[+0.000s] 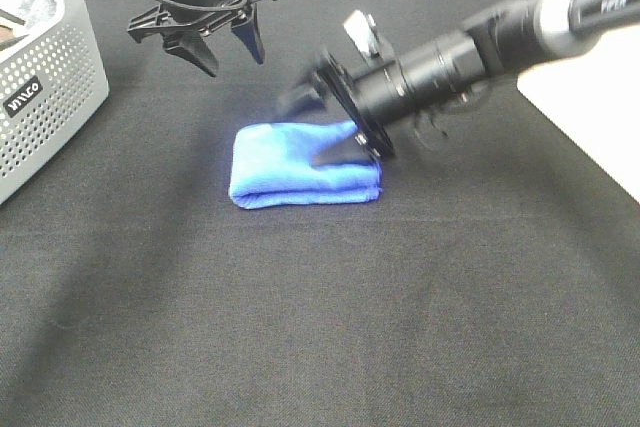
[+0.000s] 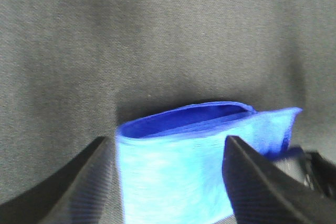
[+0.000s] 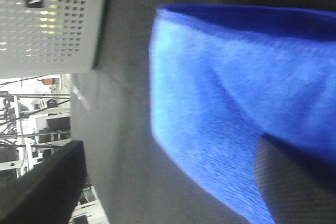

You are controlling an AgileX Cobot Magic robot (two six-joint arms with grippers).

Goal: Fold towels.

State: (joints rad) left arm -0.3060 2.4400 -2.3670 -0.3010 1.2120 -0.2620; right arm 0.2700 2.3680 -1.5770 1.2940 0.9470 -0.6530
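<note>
folded blue towel (image 1: 300,162) on black table (image 1: 320,327), left tool (image 1: 222,45) parted above, right tool (image 3: 168,182) wide, one finger on towel

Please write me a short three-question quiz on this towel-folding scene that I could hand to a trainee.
1. True or false: the blue towel lies spread out flat in a single layer on the black table.
2. Which hand is at the towel? A) the left hand B) the right hand C) both
3. Fill in: the perforated grey basket stands at the ____ edge of the high view.

Key
1. False: it is folded into a small bundle.
2. B: the right hand reaches down to the towel's right end, while the left hand hangs open above the table behind it.
3. Left.
</note>
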